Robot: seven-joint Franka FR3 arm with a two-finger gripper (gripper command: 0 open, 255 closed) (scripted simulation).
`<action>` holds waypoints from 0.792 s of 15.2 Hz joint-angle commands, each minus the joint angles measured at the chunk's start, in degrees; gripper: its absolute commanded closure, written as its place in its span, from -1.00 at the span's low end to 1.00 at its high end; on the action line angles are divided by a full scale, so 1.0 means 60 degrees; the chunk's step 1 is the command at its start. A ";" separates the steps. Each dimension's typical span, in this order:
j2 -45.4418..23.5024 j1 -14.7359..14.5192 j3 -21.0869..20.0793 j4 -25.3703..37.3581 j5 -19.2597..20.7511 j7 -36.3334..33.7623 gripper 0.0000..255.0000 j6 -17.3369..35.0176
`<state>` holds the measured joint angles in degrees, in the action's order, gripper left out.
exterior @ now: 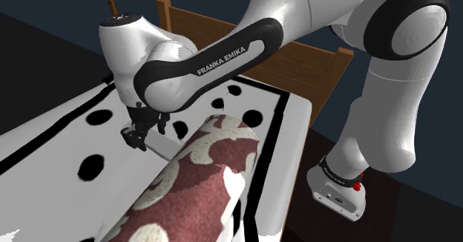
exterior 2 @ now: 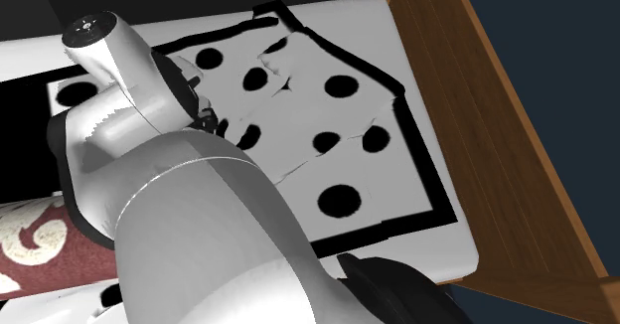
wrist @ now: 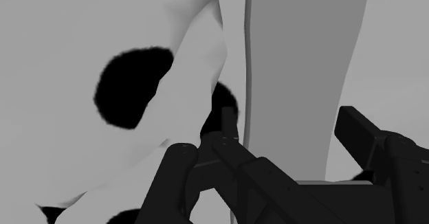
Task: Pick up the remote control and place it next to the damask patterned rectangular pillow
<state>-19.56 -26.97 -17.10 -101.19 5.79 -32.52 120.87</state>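
The gripper [wrist: 292, 123] stands spread astride the grey remote [wrist: 302, 58]; closing here may snag the spotted blanket's [wrist: 62, 64] raised fold and slip

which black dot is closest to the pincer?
The dot half hidden behind the pincer, beside the remote; the bigger dot lies beyond the fold, farther off.
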 commanded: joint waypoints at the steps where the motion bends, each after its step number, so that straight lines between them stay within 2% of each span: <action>1: -0.0115 0.0000 0.0024 -0.0113 0.0043 -0.0010 1.00 0.0231; 5: -0.0390 -0.0030 0.0071 -0.0358 0.0151 -0.0075 1.00 0.0740; 12: -0.0390 -0.0031 0.0071 -0.0358 0.0151 -0.0075 1.00 0.0740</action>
<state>-21.91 -27.15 -16.67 -103.35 6.69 -32.97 125.29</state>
